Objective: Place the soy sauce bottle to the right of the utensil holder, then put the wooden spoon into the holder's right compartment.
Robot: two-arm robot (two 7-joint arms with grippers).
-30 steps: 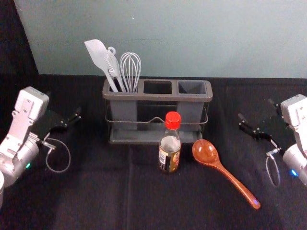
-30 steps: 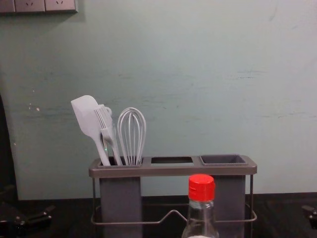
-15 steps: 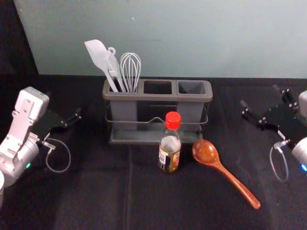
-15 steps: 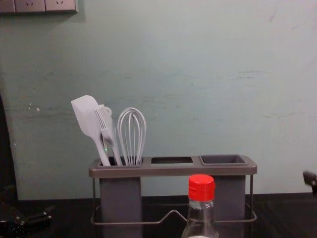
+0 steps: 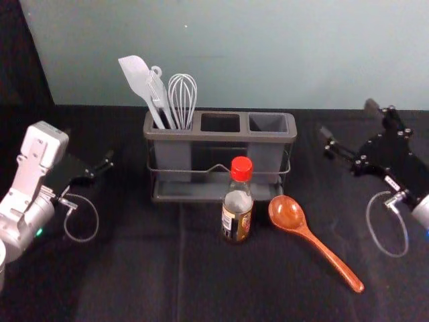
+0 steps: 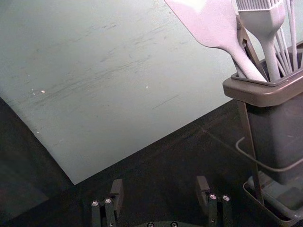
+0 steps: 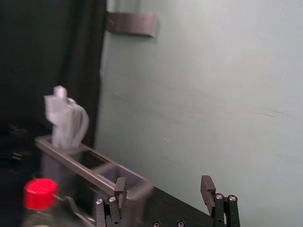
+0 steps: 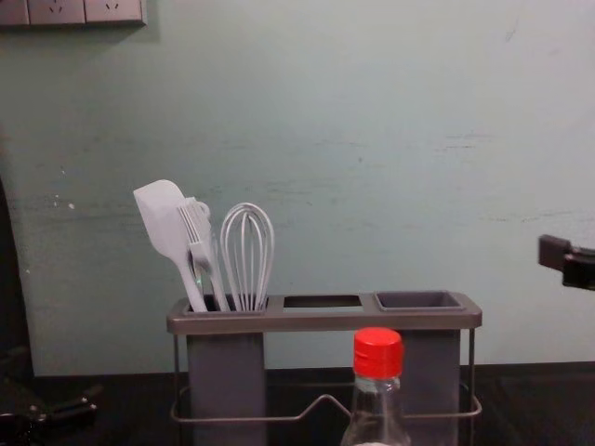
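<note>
Nearest, the wooden spoon (image 5: pixel 287 213) lies slantwise on the black cloth (image 5: pixel 120 282), its handle pointing toward the robot and off to the right, its bowl by the holder's front right corner. Just left of that bowl, the soy sauce bottle (image 5: pixel 238 213) stands upright in front of the holder, red cap (image 5: pixel 242 168) on top. The step in hand looks to be fetching this bottle with the right gripper (image 5: pixel 349 119), which is raised beyond the spoon, out to the right of the holder, its fingers spread with nothing between them. It is best brought down to the bottle's level before closing in, with its path kept clear of the spoon's bowl and the holder's wire rail (image 8: pixel 297 416). The fingers should straddle the body evenly and close gently below the neck: the glass is likely smooth, and a grip on the cap alone could let the bottle swing. Once held, it wants lifting above the spoon, carrying upright around the corner, and lowering flat before release. The left gripper (image 6: pixel 159 185) is parked open and empty, off the holder's left side. Farther back, the utensil holder (image 5: pixel 221 135) has its white tools in the left compartment; its right compartment (image 5: pixel 267 157) is free for the spoon, so the bottle should be set far enough aside to leave that approach open.
</note>
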